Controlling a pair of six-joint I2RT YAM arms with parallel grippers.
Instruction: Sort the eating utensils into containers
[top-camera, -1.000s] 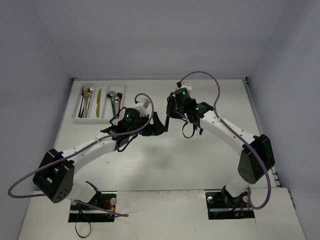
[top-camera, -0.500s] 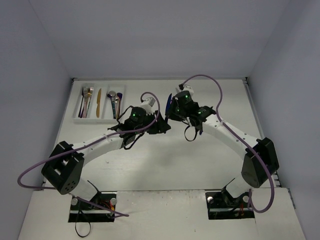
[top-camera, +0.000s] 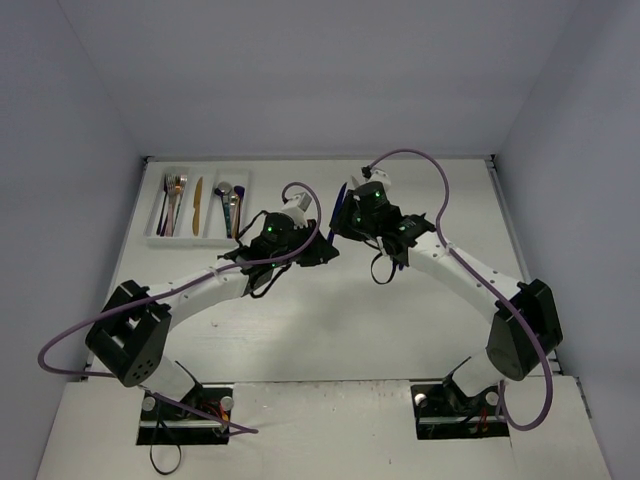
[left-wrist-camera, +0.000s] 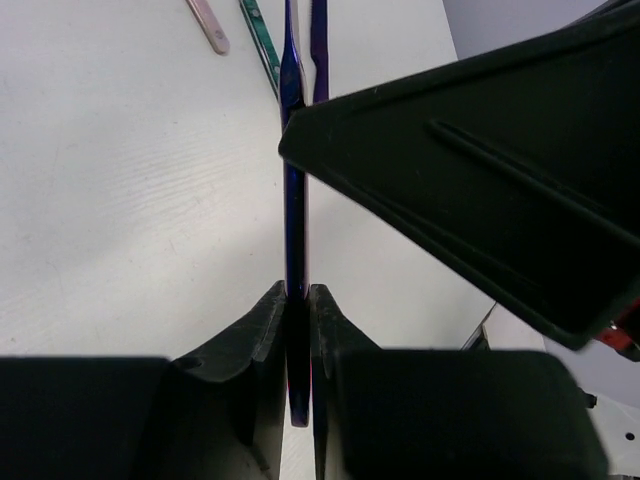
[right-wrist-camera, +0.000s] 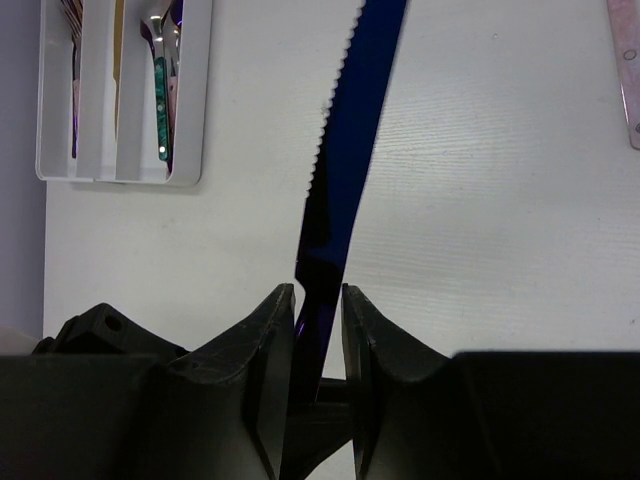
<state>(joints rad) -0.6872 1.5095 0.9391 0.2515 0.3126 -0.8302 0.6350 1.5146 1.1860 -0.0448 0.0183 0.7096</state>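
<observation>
A dark blue serrated knife (top-camera: 338, 215) hangs above the table's middle, between both grippers. My left gripper (left-wrist-camera: 298, 295) is shut on its handle end, the pads pressed against both flat sides. My right gripper (right-wrist-camera: 318, 295) still straddles the knife (right-wrist-camera: 350, 130), but its jaws are slightly open, with a sliver of table showing beside the blade. The white tray (top-camera: 152, 225) at the back left holds forks (top-camera: 175, 200), a gold knife (top-camera: 198, 200) and spoons (top-camera: 230, 205) in its three compartments.
Loose utensils lie on the table under the right arm: a pink handle (left-wrist-camera: 210, 25), a teal handle (left-wrist-camera: 258, 45) and a purple one (left-wrist-camera: 319, 50). The right gripper's finger (left-wrist-camera: 480, 170) looms close over the left one. Grey walls enclose the table.
My left arm reached right to the knife and its jaws went from wide open to shut on the handle. The right gripper's jaws have eased apart a little.
</observation>
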